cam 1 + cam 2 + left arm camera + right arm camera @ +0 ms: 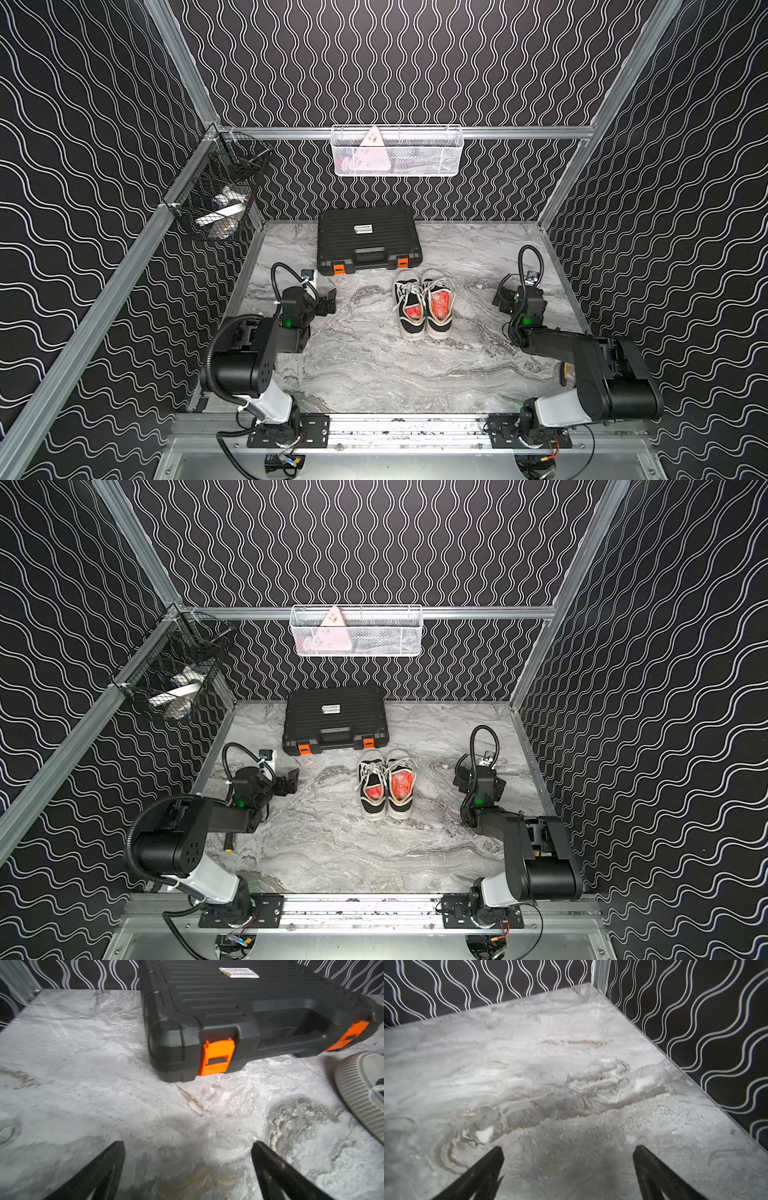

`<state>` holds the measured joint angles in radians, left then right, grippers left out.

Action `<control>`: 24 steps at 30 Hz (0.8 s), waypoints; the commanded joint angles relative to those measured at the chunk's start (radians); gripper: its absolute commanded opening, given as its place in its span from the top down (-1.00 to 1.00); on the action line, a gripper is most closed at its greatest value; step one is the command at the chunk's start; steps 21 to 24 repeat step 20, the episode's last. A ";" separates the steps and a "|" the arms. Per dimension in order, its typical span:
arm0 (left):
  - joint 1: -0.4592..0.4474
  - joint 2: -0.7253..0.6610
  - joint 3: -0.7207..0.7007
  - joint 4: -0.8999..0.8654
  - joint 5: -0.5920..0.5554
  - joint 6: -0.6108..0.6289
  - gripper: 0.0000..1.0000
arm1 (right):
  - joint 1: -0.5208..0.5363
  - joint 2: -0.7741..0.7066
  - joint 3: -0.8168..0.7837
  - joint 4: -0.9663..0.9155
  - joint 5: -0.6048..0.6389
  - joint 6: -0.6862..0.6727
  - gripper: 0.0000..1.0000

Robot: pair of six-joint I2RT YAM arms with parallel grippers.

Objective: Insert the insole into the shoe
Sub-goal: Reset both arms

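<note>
A red insole [440, 304] lies inside its shoe [436, 330], in the middle of the marble table [374, 374]. The second shoe [412, 328], close beside it, also shows red inside. Just behind them stands a black tool case [368, 237]. The left gripper [188, 1145] and right gripper [568, 1149] hang on either side, well apart from the shoes. Their fingers are spread wide and hold nothing.

The left arm [249, 365] and right arm [598, 374] are black, white-shelled nearest the metal rail [407, 428], each with a green light [286, 321], looping black cable [520, 266] and pointed black jaws.
</note>
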<state>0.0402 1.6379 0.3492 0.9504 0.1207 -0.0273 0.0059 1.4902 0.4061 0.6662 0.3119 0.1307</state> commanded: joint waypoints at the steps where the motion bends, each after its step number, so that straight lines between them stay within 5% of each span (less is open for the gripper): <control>1: 0.000 -0.001 -0.028 0.138 -0.055 0.006 -0.99 | -0.012 0.092 -0.001 0.211 -0.093 -0.016 -0.99; 4: -0.016 0.013 0.014 0.079 -0.026 0.035 -0.99 | -0.011 0.184 -0.028 0.380 -0.063 -0.027 -0.99; 6: -0.092 0.014 0.019 0.078 -0.177 0.060 -0.99 | -0.020 0.147 0.002 0.237 -0.073 0.016 -0.99; 7: -0.105 0.012 0.018 0.078 -0.239 0.050 -0.99 | -0.023 0.179 -0.018 0.339 -0.068 -0.005 -0.99; 24: -0.094 0.011 0.025 0.061 -0.219 0.042 -0.99 | -0.020 0.178 -0.023 0.361 -0.050 -0.011 -0.99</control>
